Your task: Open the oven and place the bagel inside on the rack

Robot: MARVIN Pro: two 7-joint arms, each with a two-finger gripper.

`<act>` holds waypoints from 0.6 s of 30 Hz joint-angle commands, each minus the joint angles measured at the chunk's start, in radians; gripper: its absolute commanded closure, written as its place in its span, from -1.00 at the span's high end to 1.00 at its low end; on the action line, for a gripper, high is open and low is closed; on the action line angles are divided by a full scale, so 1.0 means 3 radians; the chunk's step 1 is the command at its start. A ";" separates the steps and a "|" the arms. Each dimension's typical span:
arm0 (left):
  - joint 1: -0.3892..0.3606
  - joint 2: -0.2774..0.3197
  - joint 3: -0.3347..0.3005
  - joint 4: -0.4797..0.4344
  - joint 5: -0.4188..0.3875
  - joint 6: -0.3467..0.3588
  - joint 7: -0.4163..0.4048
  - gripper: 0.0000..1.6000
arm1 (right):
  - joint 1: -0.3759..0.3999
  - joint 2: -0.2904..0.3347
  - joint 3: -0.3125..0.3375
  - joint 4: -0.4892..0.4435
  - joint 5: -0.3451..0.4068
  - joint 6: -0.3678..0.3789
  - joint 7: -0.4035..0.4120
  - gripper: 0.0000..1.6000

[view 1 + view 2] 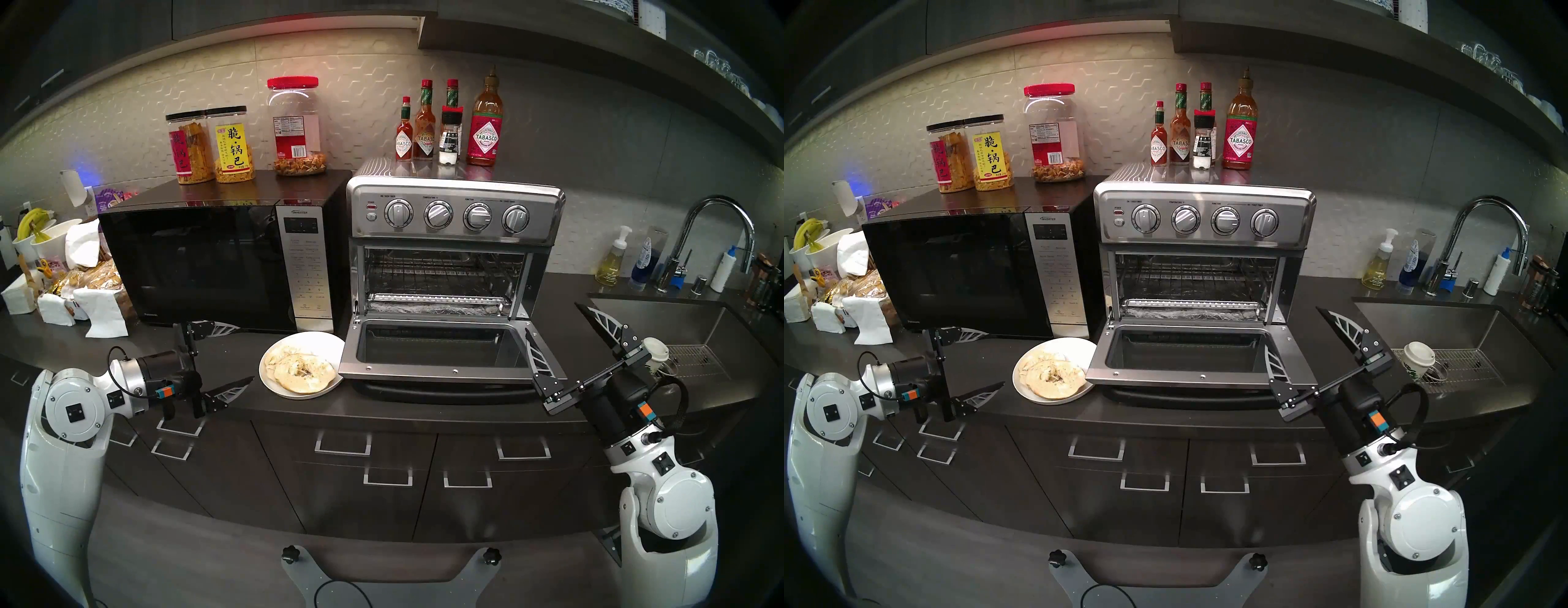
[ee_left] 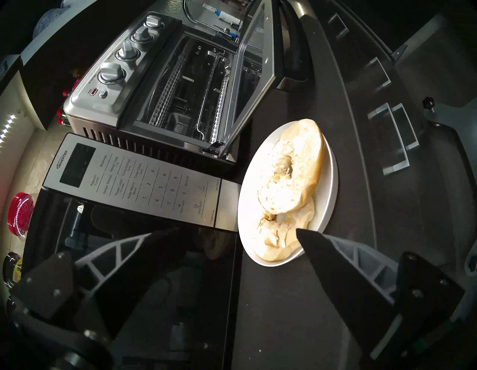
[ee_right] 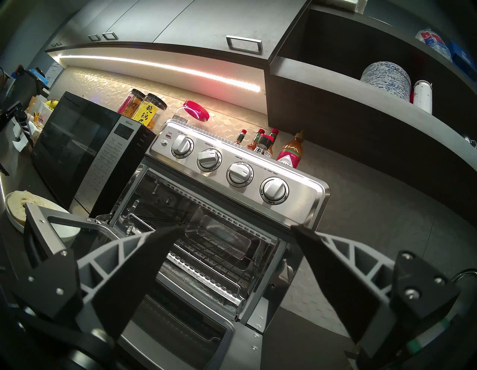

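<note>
Pale sliced bagel (image 1: 303,371) halves overlap, cut faces up

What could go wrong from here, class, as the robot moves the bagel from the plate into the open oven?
1. The bagel halves overlap, so the open left end effector might lift only one.
2. The plate touches or nearly touches the lowered door; a nudge could knock it.
3. The bagel could land on the foil-lined tray, not the rack.
</note>
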 commanded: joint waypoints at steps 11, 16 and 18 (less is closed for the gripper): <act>-0.0081 0.0049 0.0174 -0.0007 -0.0039 -0.0073 -0.0080 1.00 | 0.0004 0.0006 -0.0002 -0.0075 0.0018 -0.0016 0.0009 1.00; -0.0184 0.0031 0.0232 0.0066 0.0009 -0.0065 -0.0058 1.00 | 0.0004 0.0006 -0.0002 -0.0075 0.0018 -0.0016 0.0009 1.00; -0.0197 0.0031 0.0235 0.0075 0.0009 -0.0067 -0.0054 1.00 | 0.0005 0.0006 -0.0002 -0.0075 0.0018 -0.0016 0.0009 1.00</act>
